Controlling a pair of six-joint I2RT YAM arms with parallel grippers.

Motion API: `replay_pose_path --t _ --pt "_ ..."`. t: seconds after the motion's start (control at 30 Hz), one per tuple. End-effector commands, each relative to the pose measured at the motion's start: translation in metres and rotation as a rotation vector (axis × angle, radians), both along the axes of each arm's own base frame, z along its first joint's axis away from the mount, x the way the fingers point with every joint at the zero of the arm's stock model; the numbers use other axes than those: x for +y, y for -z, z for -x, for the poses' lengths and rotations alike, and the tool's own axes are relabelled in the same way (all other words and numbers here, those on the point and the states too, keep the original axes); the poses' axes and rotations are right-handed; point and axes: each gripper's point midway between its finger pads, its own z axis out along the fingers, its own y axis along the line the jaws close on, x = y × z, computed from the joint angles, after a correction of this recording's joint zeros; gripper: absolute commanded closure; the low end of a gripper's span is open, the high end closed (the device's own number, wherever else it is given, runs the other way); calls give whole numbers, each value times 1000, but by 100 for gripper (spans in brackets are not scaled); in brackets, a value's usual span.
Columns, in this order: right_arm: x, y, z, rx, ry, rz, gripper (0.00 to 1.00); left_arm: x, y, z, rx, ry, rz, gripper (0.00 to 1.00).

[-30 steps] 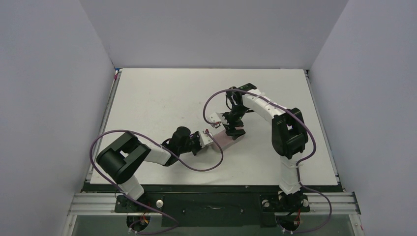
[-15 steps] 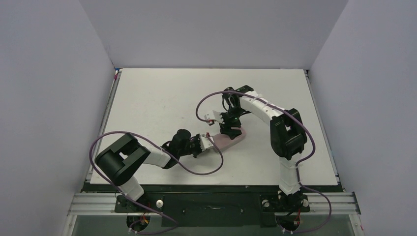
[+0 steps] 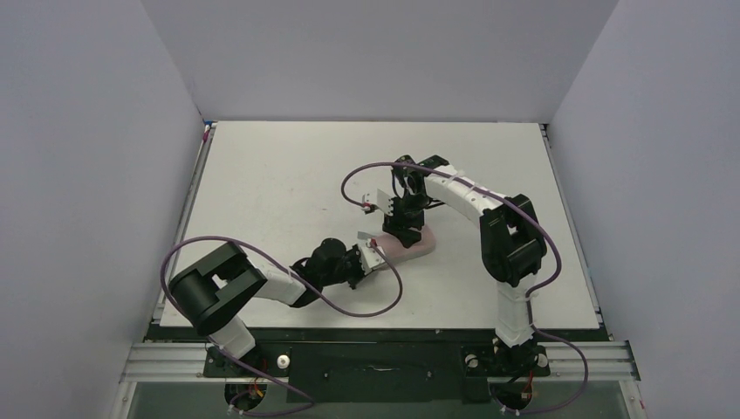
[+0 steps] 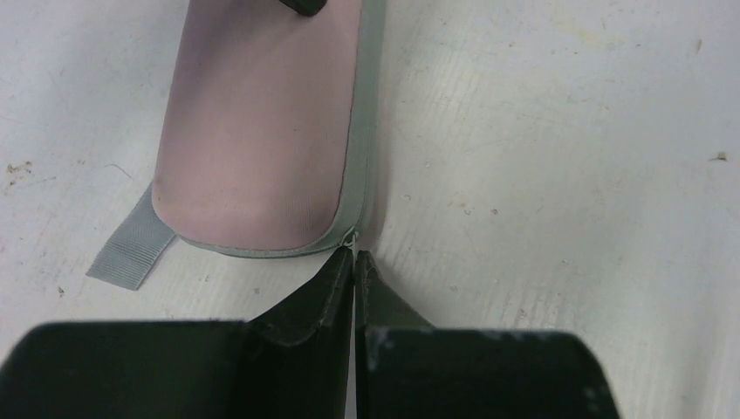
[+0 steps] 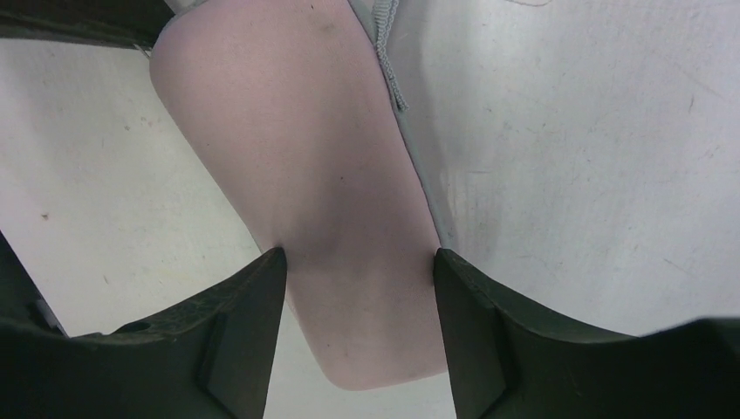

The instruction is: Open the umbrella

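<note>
My left gripper (image 4: pixel 353 258) is pressed fully closed, the two fingers flat against each other with no gap. Its tips sit right at the rounded lower end of the case (image 4: pixel 262 113), at the spot where the grey zipper seam (image 4: pixel 363 131) turns the corner. I cannot tell whether anything is pinched between the tips there.

My right gripper (image 5: pixel 356 255) straddles the same pink-beige case near its other end. One fingertip touches each long side, so the jaws stand about as wide as the case and grip it across its width.

In the overhead view the case lies flat on the white table (image 3: pixel 279 175) just right of the centre of the frame. My right arm comes down on it from above and my left arm reaches in from the lower left.

A short grey strap (image 4: pixel 131 249) sticks out from under the case at the lower left of the left wrist view and lies flat on the table.

The case looks zipped closed. The umbrella itself shows in none of the views, and I cannot tell whether it is inside the case.
</note>
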Motion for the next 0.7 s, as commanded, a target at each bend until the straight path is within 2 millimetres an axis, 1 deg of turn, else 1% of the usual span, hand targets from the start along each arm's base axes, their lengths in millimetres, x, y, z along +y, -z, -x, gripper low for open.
replay_pose_path --t 0.0,0.13,0.23,0.33,0.37,0.53,0.57,0.63,0.67 --pt "6 13 -11 -7 179 2 46 -11 -7 -14 96 -128 69 100" --pt "6 15 -6 50 295 -4 50 -10 -4 -17 89 -150 71 100" --pt "9 16 -4 85 408 -19 55 -9 -1 -21 74 -163 62 100" --pt "13 21 -2 111 501 -37 57 -12 1 -35 73 -219 60 100" --pt "13 24 2 134 546 -35 58 -12 4 -37 77 -228 56 100" --pt "21 24 7 180 666 -71 61 -26 -6 -49 69 -233 94 100" --pt "20 26 10 188 677 -68 61 -27 -4 -49 73 -233 91 100" --pt "23 27 12 201 705 -81 61 -34 -8 -52 72 -225 103 100" --pt "25 26 10 201 729 -91 62 -36 -7 -51 72 -217 103 100"
